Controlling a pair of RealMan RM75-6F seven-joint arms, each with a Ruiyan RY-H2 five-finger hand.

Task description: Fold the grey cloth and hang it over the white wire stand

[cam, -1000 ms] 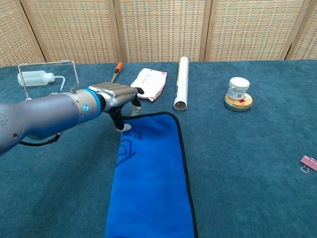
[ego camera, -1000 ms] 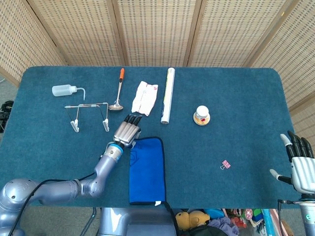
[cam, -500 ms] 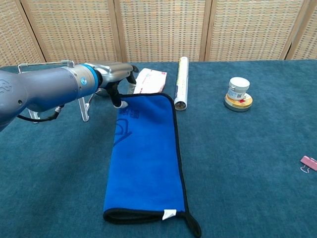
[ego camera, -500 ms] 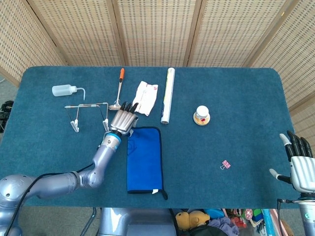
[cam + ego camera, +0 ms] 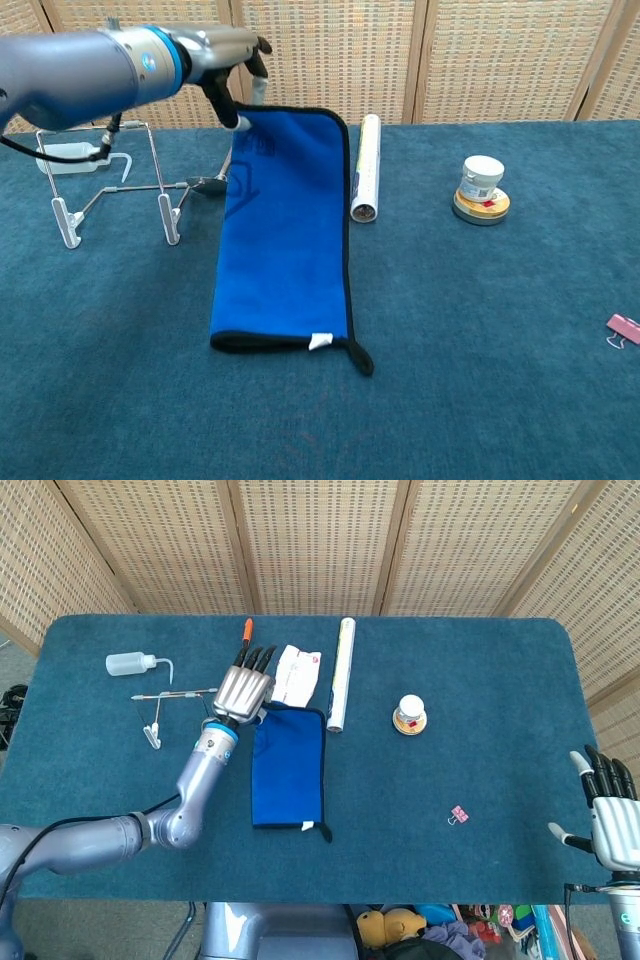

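The cloth (image 5: 288,770) (image 5: 285,230) shows as blue with black edging, folded into a long strip. My left hand (image 5: 243,688) (image 5: 225,55) pinches its far left corner and holds that end raised, while the near end trails on the table. The white wire stand (image 5: 152,737) (image 5: 171,222) stands upright just left of the hand and cloth. My right hand (image 5: 608,815) hangs open at the table's near right corner, holding nothing; only the head view shows it.
A squeeze bottle (image 5: 130,663) (image 5: 65,160) lies behind the stand. A ladle with an orange handle (image 5: 243,645), a white packet (image 5: 296,673) and a white roll (image 5: 341,673) (image 5: 366,165) lie beyond the cloth. A jar (image 5: 409,715) (image 5: 481,188) and a pink clip (image 5: 459,815) (image 5: 622,329) sit to the right.
My left hand has risen and moved toward the far side with the cloth's corner. The cloth has been dragged away from the front edge. The right hand has not moved.
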